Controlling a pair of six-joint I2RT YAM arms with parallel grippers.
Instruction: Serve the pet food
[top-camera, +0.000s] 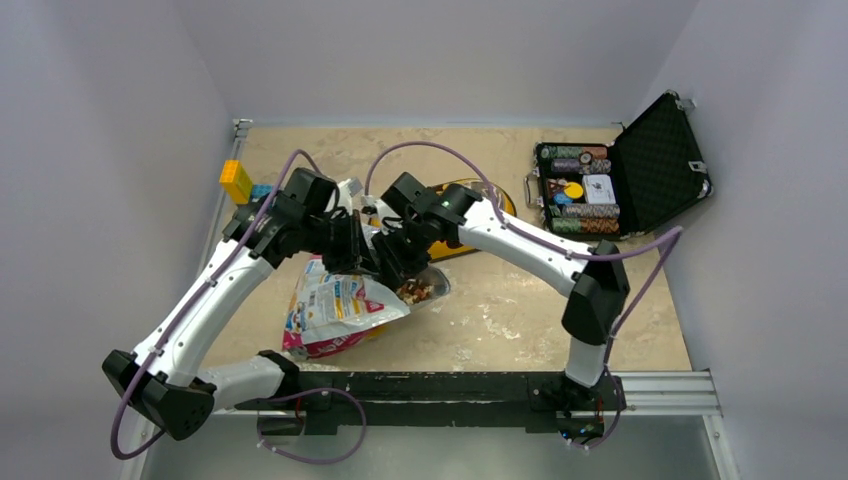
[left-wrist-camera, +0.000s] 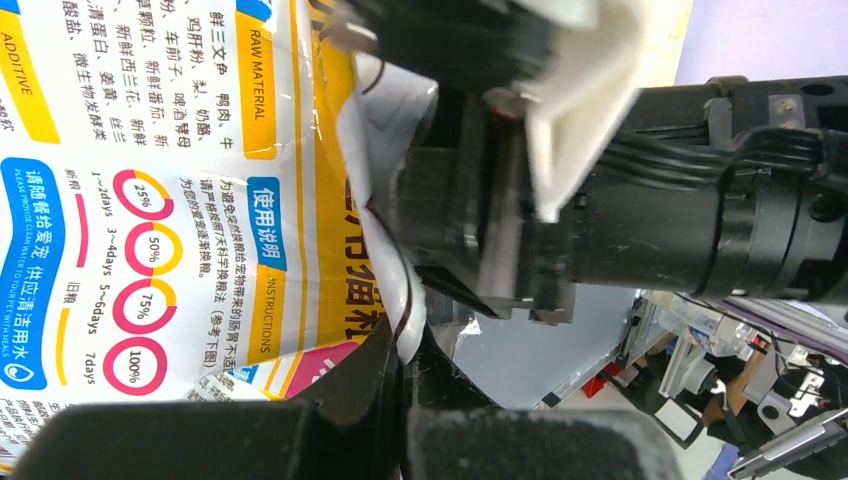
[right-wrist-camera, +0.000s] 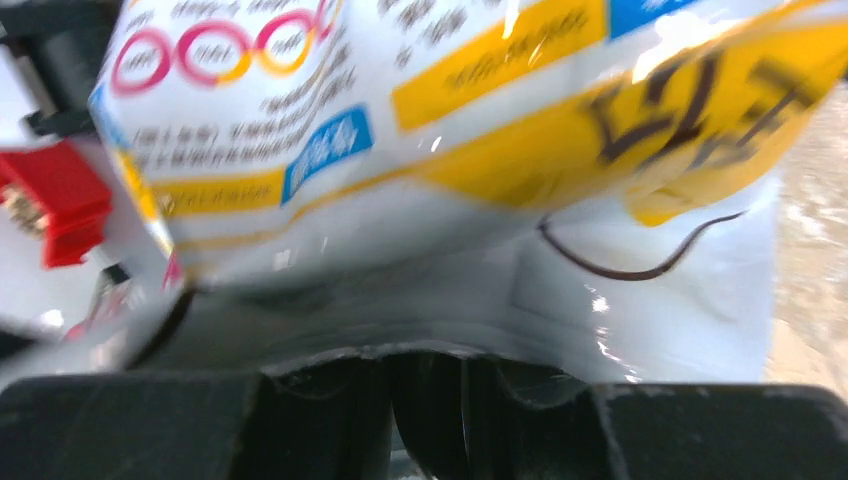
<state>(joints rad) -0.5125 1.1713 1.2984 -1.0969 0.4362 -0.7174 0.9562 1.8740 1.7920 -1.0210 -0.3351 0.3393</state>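
The pet food bag (top-camera: 335, 308), white with yellow, blue and pink print, hangs tilted between both grippers at the table's front left. Brown kibble pellets (top-camera: 415, 291) show at its lower right end, next to the bag's mouth. My left gripper (top-camera: 350, 245) is shut on the bag's white edge (left-wrist-camera: 408, 325) in the left wrist view. My right gripper (top-camera: 395, 265) is shut on the bag's edge too; the bag (right-wrist-camera: 480, 150) fills the right wrist view above the fingertips (right-wrist-camera: 340, 390). The right gripper's black body (left-wrist-camera: 480, 200) sits close against the bag in the left wrist view.
A yellow dish (top-camera: 470, 218) lies behind the grippers, mostly hidden by the right arm. An open black case (top-camera: 620, 185) with poker chips stands at the back right. A yellow block (top-camera: 236, 180) and a blue block (top-camera: 262, 190) sit at the back left.
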